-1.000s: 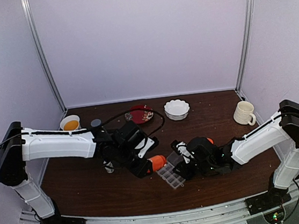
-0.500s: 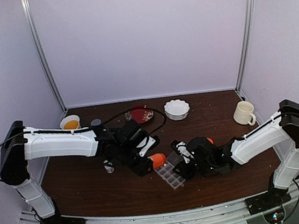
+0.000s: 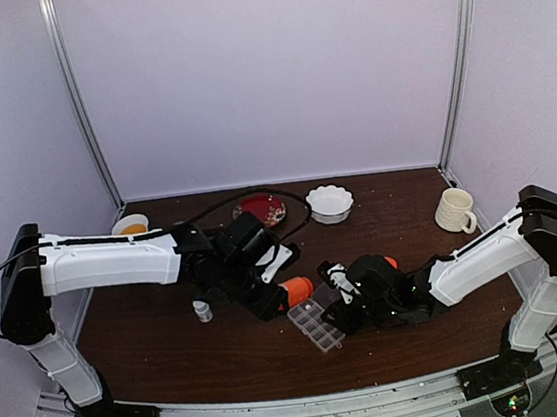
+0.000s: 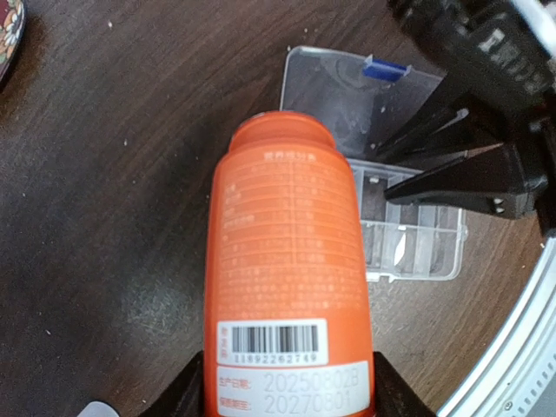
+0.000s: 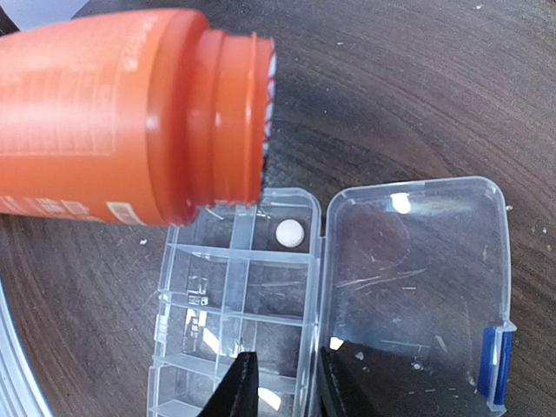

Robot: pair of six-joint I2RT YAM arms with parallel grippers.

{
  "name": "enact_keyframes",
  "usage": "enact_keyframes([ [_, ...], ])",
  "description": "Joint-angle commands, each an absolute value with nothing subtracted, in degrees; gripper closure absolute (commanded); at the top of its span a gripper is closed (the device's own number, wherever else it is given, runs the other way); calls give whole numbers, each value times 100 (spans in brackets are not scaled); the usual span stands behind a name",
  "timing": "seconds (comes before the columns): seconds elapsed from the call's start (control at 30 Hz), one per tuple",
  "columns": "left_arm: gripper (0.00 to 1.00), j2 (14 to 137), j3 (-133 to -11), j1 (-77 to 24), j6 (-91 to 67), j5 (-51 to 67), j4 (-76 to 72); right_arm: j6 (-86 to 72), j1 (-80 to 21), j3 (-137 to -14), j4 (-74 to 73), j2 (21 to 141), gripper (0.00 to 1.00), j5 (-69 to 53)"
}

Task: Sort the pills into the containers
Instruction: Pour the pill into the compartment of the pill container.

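An uncapped orange bottle (image 4: 291,261) lies tilted in my left gripper (image 4: 291,395), which is shut on its base. The bottle (image 5: 130,113) has its mouth over the far end cells of the clear pill box (image 5: 234,287). One round white pill (image 5: 289,231) lies in the end cell next to the hinge. The box's lid (image 5: 417,269) lies open flat with a blue latch. My right gripper (image 5: 282,378) is part open astride the box's hinge-side wall. From above, the bottle (image 3: 296,289) meets the box (image 3: 315,326) mid-table. Any pills inside the bottle are hidden.
A white scalloped bowl (image 3: 329,203) and a red plate (image 3: 262,210) stand at the back. A cream mug (image 3: 454,211) is at the back right, a cup of orange liquid (image 3: 131,224) at the back left. A small white bottle (image 3: 203,310) stands below the left arm.
My left gripper has raised the orange bottle a little, keeping its mouth near the box. The right gripper and box have stayed put.
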State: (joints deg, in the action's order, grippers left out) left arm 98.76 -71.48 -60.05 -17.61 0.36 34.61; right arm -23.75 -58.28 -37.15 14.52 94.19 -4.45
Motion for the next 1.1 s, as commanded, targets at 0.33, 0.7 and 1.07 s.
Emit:
enact_keyframes([
  [0.33,100,10097,-6886,-6000,-1854,544,3302,-2321,-5879,-3779,1455,9446,75,-400],
  [0.7,100,9748,-7294,-6002,-1747,324,3593,-2338,-5877,-3746,1474,9418,75,-382],
  [1.07,100,10005,-7439,-5985,-1773,427,3762,-2338,-5879,-3777,1460,9448,75,-396],
])
